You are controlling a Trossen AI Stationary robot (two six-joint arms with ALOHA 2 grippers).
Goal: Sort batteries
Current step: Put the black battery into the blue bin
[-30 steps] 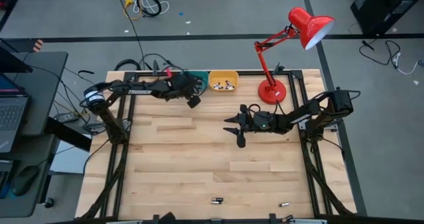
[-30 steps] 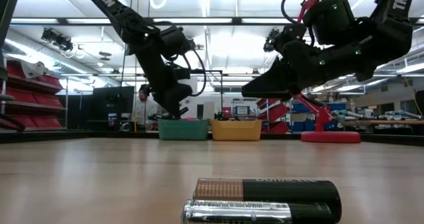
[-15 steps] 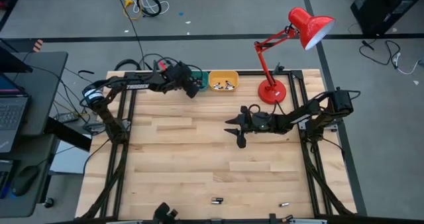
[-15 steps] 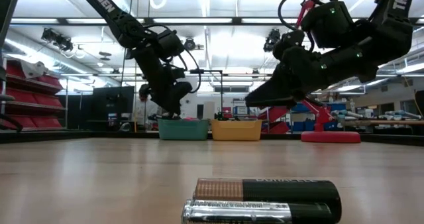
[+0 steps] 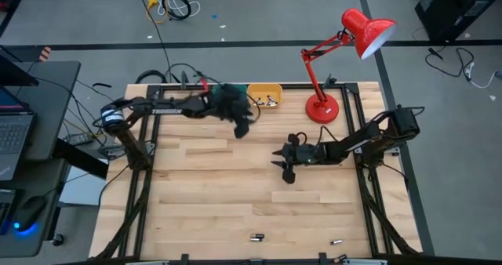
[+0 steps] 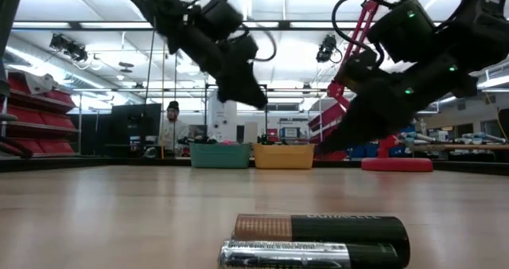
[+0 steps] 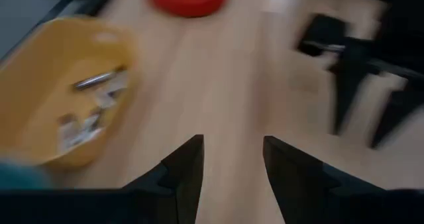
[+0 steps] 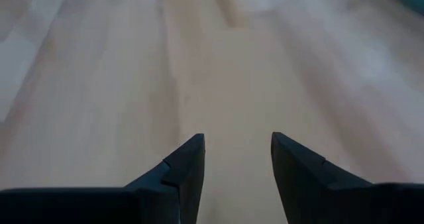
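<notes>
step: reach for next pick | left gripper [image 5: 243, 127] fingers apart, empty, beside yellow bin [image 5: 265, 95] | right gripper [image 5: 287, 169] fingers apart, mid-frame | next: descend to batteries [image 5: 256, 237] at bottom edge of table [image 5: 204, 186]

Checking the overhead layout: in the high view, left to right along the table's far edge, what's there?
Left gripper, open and empty → yellow bin holding batteries → red desk lamp's base. The teal bin is hidden under the left arm, so I've left it out.

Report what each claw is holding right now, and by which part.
Nothing is held. The left claw and the right claw are both open, with only bare table between their fingers.
</notes>
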